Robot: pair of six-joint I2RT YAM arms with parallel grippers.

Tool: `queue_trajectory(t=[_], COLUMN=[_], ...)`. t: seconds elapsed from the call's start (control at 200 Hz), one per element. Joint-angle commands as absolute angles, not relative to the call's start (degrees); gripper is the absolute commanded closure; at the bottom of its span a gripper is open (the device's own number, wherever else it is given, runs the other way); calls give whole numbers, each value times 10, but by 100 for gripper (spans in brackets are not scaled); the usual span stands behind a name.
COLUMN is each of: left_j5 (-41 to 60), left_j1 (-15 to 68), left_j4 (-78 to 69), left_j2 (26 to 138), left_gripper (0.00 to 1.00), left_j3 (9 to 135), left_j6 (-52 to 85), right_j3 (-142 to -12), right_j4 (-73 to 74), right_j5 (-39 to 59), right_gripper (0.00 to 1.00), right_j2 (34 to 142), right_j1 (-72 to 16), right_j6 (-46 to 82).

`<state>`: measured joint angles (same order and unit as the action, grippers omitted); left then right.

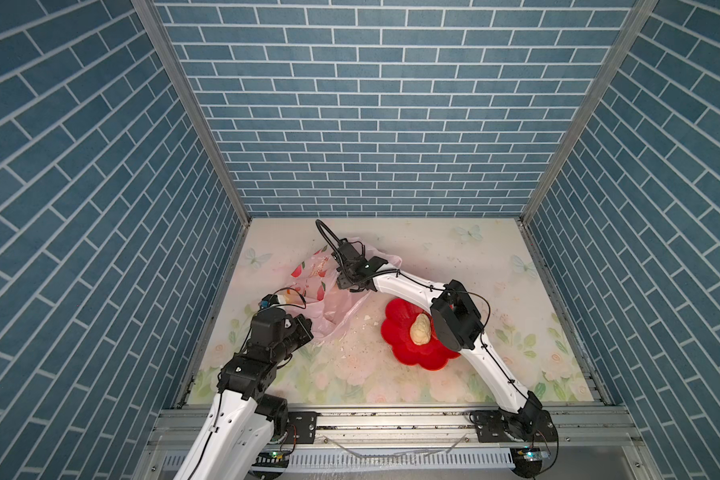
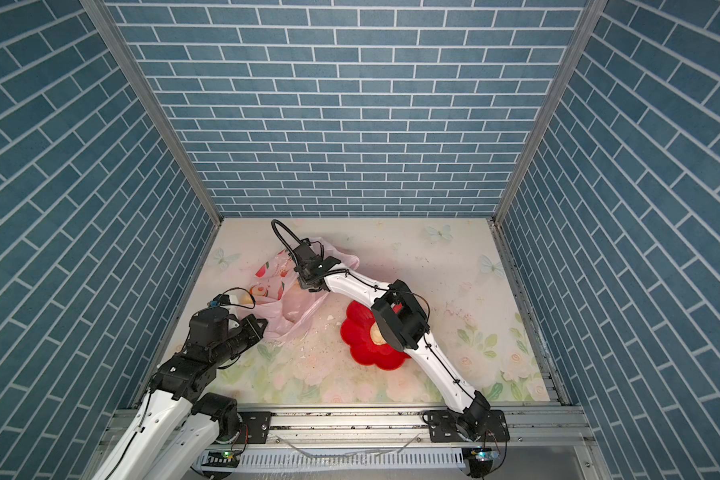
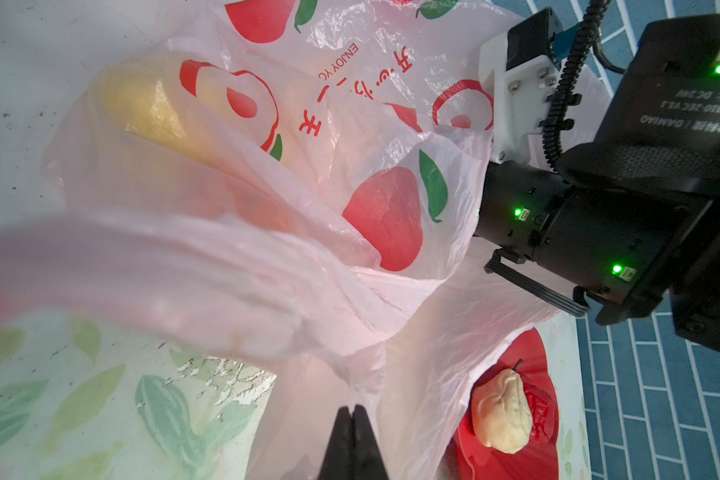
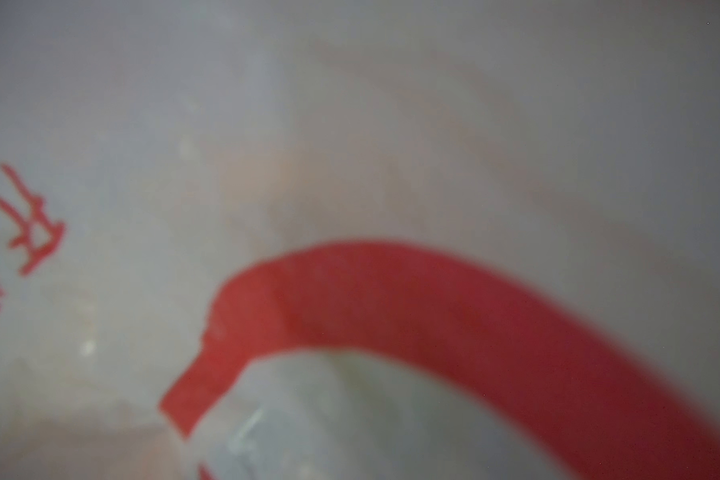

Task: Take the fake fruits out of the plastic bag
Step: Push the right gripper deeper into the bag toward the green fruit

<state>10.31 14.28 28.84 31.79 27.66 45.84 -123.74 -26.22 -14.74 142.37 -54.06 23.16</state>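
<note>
The pale-pink plastic bag (image 1: 329, 299) (image 2: 281, 291) lies crumpled at the left of the floral mat. My left gripper (image 3: 352, 413) (image 1: 307, 328) is shut at the bag's near edge, and the film's folds run into its tips. A yellow fruit (image 3: 150, 108) and an orange-red one (image 3: 262, 212) show through the film. My right arm's wrist (image 1: 352, 274) (image 3: 516, 208) reaches into the bag's mouth from the right. Its fingers are hidden inside, and the right wrist view shows only blurred film with red print (image 4: 391, 286). One cream bumpy fruit (image 1: 420, 329) (image 3: 501, 415) lies in the red bowl.
The red flower-shaped bowl (image 1: 408, 357) (image 2: 371, 357) sits right of the bag, partly under the right arm's elbow (image 1: 454, 320). White crumbs (image 1: 366, 318) are scattered between bag and bowl. Blue brick walls enclose three sides, and a metal rail (image 1: 391, 419) runs along the front.
</note>
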Motion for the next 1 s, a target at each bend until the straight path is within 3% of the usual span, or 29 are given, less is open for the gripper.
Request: queue_trajectory(t=[0.0, 0.185, 0.445, 0.55, 0.645, 0.835, 0.995], left_j5=[99, 98, 94, 94, 94, 96, 113], left_j1=[145, 145, 145, 145, 145, 145, 145], left_j4=[295, 299, 300, 296, 297, 306, 312], left_j2=[319, 318, 319, 321, 318, 311, 298], left_gripper=[100, 100, 100, 100, 100, 100, 100], left_j3=[271, 270, 270, 271, 272, 271, 261], left_j6=[456, 456, 455, 456, 455, 456, 464], right_j3=[-1253, -1253, -1247, -1238, -1229, -1234, -1264], right_j4=[-247, -227, -216, -211, -204, -190, -192], right_j5=[-138, -126, -111, -109, -107, -94, -87], right_gripper=[29, 33, 54, 58, 57, 38, 32], right_j2=[1441, 1448, 1447, 1443, 1438, 1441, 1458], right_j1=[-537, -532, -529, -528, -528, -525, -516], right_j6=[253, 258, 257, 257, 256, 257, 291])
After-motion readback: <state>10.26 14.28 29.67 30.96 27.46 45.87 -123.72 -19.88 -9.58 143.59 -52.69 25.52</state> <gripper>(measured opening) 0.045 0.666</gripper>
